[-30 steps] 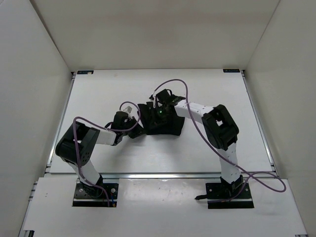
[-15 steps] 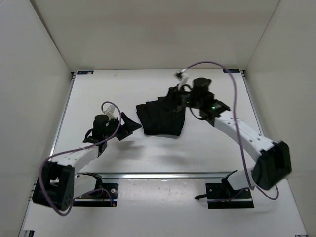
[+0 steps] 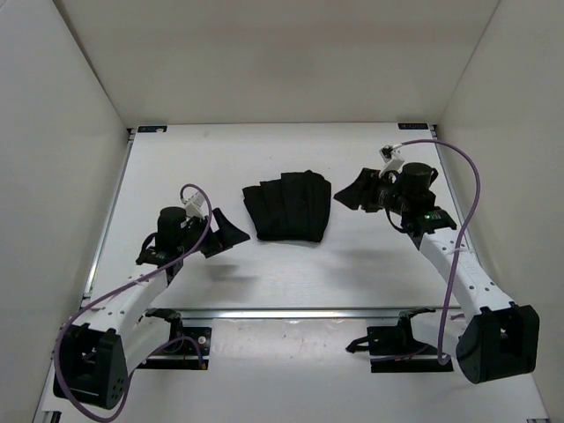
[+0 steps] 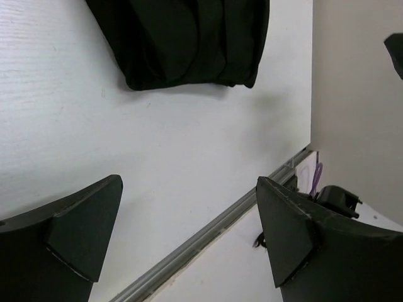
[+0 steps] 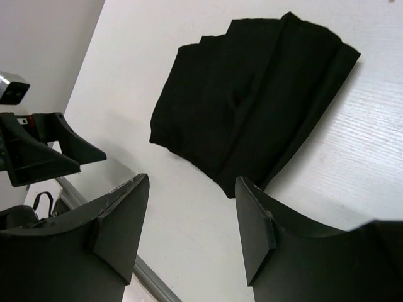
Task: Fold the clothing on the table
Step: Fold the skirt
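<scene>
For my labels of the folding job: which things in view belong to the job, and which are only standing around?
Of the job: the clothing, the table, the left gripper and the right gripper, both open.
Only around: the white walls, the base plates of the arms.

Black pleat-creased soft fabric garment [image 3: 288,205] lies flat at centre of the flat white rectangular table [image 3: 291,150]. The black two-finger left gripper [image 3: 227,231] stands at its 8 o'clock and the right gripper [image 3: 357,191] at 3 o'clock. Neither touches the garment.
</scene>
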Controlling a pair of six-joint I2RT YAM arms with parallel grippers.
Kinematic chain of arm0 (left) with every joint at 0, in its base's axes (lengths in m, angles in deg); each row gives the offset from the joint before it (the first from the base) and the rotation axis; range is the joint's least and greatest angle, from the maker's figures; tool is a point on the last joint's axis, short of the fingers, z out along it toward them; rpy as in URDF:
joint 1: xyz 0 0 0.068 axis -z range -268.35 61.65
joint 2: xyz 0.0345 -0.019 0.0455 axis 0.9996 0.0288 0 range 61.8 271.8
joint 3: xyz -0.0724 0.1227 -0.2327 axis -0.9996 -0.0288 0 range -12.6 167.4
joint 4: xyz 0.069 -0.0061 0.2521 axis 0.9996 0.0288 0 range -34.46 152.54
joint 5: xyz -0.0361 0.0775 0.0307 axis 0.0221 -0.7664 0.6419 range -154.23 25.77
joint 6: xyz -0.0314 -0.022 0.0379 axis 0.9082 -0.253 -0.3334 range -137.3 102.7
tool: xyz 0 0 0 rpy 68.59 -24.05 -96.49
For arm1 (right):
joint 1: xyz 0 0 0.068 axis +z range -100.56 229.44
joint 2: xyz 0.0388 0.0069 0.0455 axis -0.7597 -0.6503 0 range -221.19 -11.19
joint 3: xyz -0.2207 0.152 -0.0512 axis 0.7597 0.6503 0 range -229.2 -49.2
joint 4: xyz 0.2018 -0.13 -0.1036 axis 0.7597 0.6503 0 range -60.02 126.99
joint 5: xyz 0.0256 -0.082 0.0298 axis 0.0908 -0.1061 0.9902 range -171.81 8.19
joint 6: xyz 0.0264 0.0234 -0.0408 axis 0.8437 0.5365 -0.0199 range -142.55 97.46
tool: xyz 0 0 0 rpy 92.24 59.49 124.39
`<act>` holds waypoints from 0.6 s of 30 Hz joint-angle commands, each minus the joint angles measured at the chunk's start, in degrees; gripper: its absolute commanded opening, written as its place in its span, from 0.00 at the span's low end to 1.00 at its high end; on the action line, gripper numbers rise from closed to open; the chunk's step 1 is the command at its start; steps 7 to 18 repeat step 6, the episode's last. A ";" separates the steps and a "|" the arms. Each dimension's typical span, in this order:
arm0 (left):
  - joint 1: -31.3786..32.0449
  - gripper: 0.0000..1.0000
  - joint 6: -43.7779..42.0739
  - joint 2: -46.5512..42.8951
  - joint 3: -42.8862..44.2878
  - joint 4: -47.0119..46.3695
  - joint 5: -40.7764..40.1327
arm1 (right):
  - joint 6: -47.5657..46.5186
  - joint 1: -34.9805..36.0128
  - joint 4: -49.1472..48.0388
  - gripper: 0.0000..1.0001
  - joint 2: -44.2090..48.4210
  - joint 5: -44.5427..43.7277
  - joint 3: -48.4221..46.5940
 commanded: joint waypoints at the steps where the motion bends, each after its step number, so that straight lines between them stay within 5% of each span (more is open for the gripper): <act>1: 0.23 0.99 -3.74 -3.29 2.07 3.89 0.79 | -1.26 1.20 -1.49 0.55 1.19 0.77 -0.14; 18: -0.91 0.99 -7.96 -1.27 5.32 10.13 0.19 | -2.84 4.18 -1.06 0.56 -4.67 -2.03 -2.14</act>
